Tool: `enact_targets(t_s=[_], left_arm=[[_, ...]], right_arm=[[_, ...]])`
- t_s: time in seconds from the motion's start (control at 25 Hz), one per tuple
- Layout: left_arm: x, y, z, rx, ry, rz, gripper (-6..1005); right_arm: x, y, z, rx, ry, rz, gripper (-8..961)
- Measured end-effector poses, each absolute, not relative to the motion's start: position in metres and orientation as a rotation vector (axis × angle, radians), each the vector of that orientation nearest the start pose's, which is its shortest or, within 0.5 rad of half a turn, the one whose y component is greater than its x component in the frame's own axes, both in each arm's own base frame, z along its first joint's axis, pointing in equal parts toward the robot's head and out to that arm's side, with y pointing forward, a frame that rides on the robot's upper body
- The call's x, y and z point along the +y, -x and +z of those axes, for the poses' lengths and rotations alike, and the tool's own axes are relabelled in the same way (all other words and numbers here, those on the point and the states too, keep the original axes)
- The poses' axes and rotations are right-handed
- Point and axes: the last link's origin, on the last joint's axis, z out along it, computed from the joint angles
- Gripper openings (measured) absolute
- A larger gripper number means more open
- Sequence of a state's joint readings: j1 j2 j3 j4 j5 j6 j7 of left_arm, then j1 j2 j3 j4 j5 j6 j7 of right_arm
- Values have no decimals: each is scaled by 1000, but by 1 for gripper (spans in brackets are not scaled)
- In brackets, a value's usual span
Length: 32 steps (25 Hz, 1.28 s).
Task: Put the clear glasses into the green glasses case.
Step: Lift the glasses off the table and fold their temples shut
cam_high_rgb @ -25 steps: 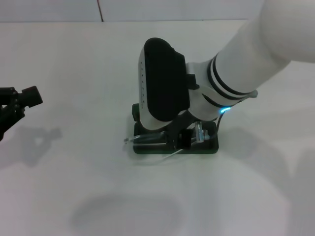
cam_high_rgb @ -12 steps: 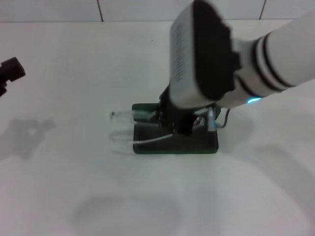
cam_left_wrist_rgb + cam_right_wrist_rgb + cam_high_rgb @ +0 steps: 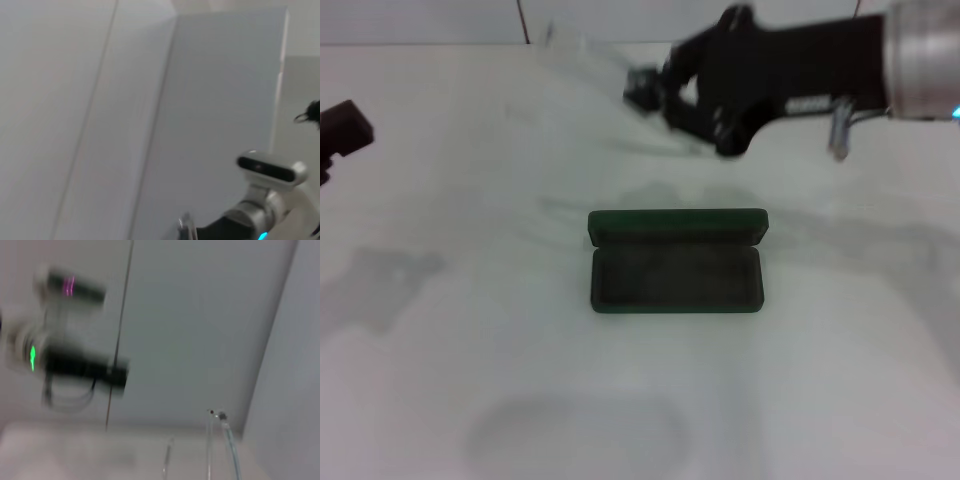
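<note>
Head view: my right gripper (image 3: 655,90) raised beyond green glasses case (image 3: 676,274), pinching clear glasses (image 3: 582,45). Case open, empty. Lift step: glasses going up, away from case. Left gripper (image 3: 340,130) moving at my left edge, fingers unreadable.

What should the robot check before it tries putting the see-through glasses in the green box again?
1. Green glasses case lid open: ok.
2. Case inside bare, nothing in the way: ok.
3. Clear glasses in the case: not ok, they are up in the air behind it.
4. Right gripper holding the glasses firmly: cannot tell.
5. Right gripper above the case: not ok, it is behind it.
6. Left gripper out of the way at the table's left edge: ok.
</note>
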<state>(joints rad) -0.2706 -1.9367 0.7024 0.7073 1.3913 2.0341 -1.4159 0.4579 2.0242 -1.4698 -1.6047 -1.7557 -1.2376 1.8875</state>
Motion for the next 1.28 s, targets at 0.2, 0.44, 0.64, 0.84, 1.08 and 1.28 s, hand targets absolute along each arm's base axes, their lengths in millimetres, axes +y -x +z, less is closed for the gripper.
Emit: enact_targets(t_s=[0.2, 0.44, 0.64, 0.84, 1.08, 1.28], left_arm=[[255, 257, 105, -375, 2515, -1482, 25], [265, 235, 90, -341, 2586, -1565, 25], [269, 223, 80, -323, 2639, -1592, 25], [271, 216, 73, -335, 2649, -1627, 25], [272, 209, 65, -379, 2655, -1679, 24], [271, 200, 58, -370, 2705, -1711, 24]], right_arm=[[340, -71, 35, -98, 2725, 999, 84], [350, -78, 22, -106, 2708, 1336, 84], [356, -76, 8, -117, 2709, 1457, 84], [357, -71, -4, -127, 2740, 1443, 84], [357, -68, -20, -130, 2788, 1376, 83], [358, -67, -27, -143, 2790, 1336, 83]])
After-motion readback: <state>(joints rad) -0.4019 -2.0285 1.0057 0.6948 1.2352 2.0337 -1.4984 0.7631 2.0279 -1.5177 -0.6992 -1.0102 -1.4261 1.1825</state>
